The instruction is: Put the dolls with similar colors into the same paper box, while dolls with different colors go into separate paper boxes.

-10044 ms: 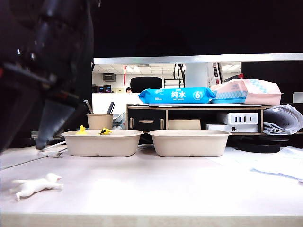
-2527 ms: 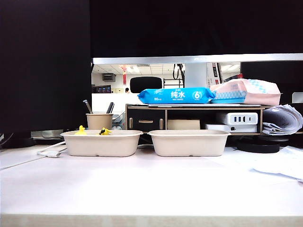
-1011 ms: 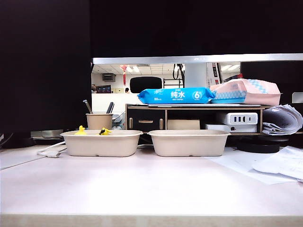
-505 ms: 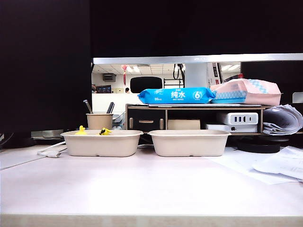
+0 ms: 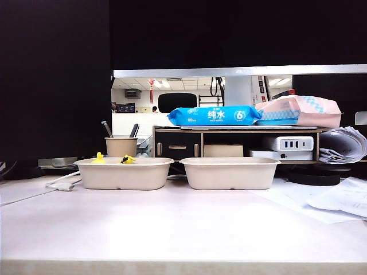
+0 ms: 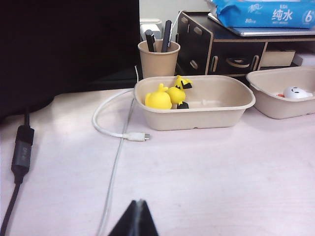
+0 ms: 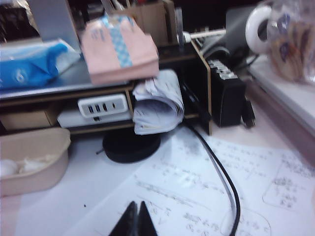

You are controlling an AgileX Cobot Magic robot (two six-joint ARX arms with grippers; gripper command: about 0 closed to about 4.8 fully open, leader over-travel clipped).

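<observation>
Pale bench [image 5: 183,223], two beige moulded-pulp paper boxes set side by side near its far edge, close but apart. Left paper box [image 6: 197,110] — holds the yellow duck [image 6: 158,98] and the round yellow bird with black wings [image 6: 179,91], the two touching, gathered at the end nearer the pen cup [image 6: 158,58]; in the exterior view only their tops show above the rim of that box [image 5: 124,173]. Right paper box [image 5: 229,173] — in the left wrist view its near end [image 6: 280,93] holds a white ball-headed figure [image 6: 297,92] with a dark face mark and a touch of orange beside it; in the right wrist view the same box [image 7: 32,162] shows blurred white shapes inside, too soft to tell apart. White cable [image 6: 115,142] lies loose on the bench beside the left box. Behind: a dark shelf unit [image 5: 235,143] bearing a blue wipes pack [image 5: 213,116] and a pink pack [image 5: 298,112]. Printed paper sheets [image 7: 206,191] lie on the bench at the right. Left pincer [image 6: 136,221] — tips together, holding nothing, low over bare bench, well apart from the boxes. Right pincer [image 7: 134,220] — tips together, holding nothing, above the paper sheets.
</observation>
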